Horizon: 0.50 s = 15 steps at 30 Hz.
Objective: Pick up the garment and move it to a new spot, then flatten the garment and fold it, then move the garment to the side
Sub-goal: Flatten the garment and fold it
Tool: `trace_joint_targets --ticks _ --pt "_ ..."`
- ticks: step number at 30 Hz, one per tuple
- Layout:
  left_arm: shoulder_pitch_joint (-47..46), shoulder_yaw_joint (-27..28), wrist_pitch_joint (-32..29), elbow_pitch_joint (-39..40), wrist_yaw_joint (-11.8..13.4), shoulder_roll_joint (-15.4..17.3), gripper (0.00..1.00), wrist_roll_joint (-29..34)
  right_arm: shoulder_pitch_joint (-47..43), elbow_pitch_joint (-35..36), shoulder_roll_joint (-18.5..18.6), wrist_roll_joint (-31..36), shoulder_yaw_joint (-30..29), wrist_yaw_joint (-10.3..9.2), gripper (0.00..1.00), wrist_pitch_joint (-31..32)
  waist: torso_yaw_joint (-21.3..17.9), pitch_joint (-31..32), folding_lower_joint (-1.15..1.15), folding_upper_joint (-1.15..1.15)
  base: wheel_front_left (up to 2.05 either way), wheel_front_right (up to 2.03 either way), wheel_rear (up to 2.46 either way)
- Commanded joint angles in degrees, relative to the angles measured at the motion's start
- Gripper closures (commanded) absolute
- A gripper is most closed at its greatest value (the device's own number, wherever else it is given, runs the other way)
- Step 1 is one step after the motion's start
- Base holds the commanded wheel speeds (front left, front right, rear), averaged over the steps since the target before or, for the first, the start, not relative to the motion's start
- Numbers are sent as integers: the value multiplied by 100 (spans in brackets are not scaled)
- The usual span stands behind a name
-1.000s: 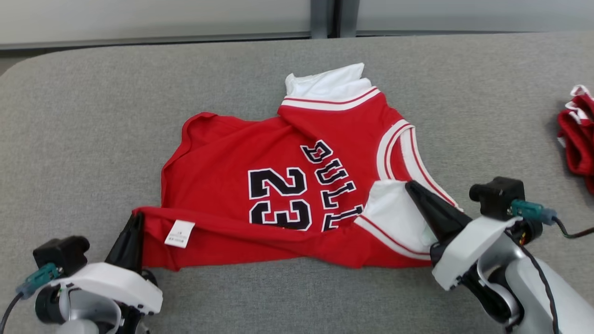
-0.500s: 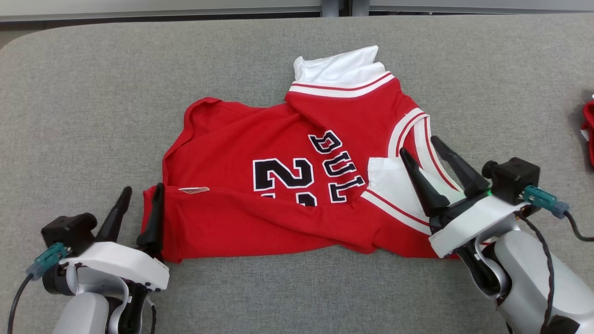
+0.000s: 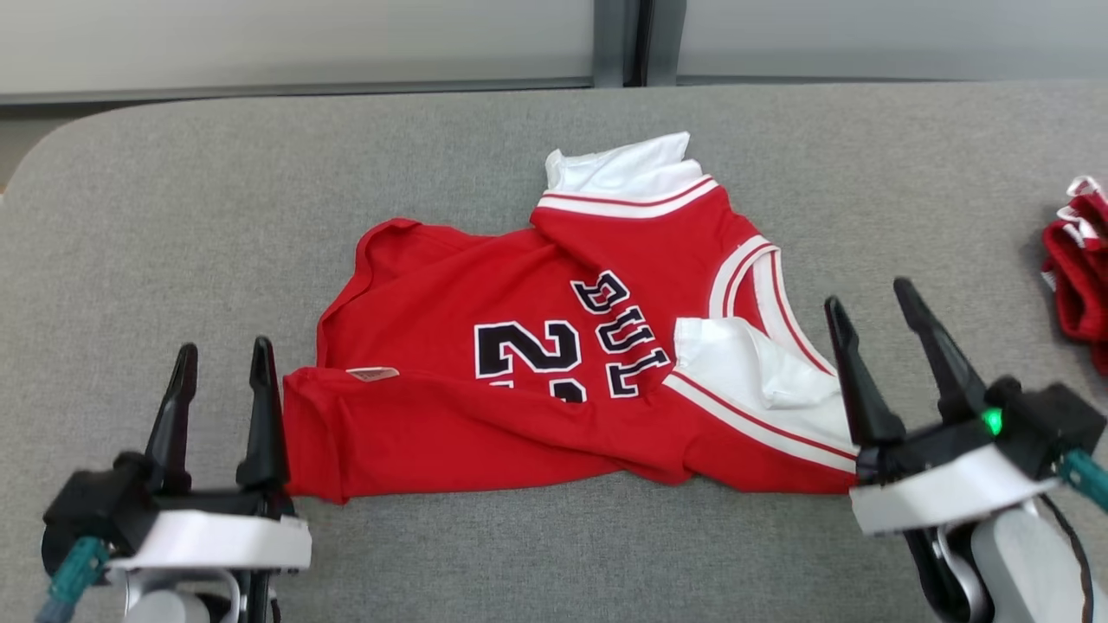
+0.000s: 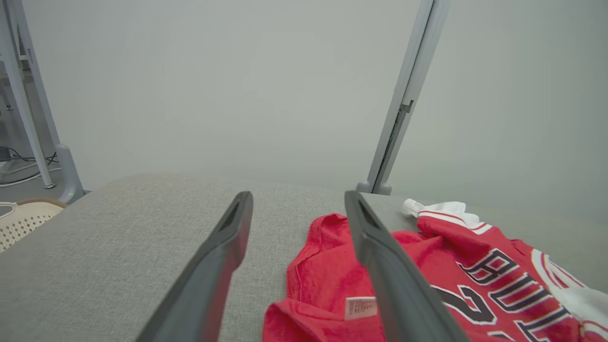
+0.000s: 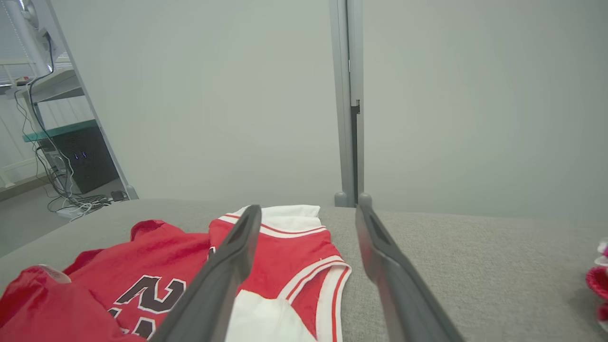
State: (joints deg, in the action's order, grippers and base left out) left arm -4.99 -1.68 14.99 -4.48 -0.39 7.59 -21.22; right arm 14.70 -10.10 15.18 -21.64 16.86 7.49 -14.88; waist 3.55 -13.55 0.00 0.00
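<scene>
1. The red sleeveless basketball jersey with white trim and black lettering lies rumpled at mid-bench, nearer the near edge than the far one. Its near portion is doubled over the printed number, a white label shows on the fold, and white lining is turned out at the armhole.
2. Handling, in my judgement: light, limp knit cloth, not fragile. It will sag and bunch when lifted, and a shallow pinch may catch one layer only.
3. Recommended hold: the two outer corners of the near fold, one per gripper, pinching through all layers.
4. Left gripper: fingers spread apart, holding nothing. The inner finger stands just beside the jersey's left near corner; I cannot tell whether it touches.
5. Right gripper: fingers likewise spread and empty, just beside the right near corner.
6. The grey fabric-covered bench carries a second bunched red-and-white garment at its right edge, well apart.
</scene>
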Motion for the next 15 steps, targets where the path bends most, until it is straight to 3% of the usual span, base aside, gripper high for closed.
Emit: trace_joint_targets --ticks 1,15 --pt "179 49 17 74 59 22 0 124 -253 127 -40 89 -99 0 0 -14 -61 148 0 0 0 0 0" --pt "1033 -95 22 -221 19 43 0 496 -1577 819 -380 407 -615 0 0 461 -199 583 0 0 0 0 0"
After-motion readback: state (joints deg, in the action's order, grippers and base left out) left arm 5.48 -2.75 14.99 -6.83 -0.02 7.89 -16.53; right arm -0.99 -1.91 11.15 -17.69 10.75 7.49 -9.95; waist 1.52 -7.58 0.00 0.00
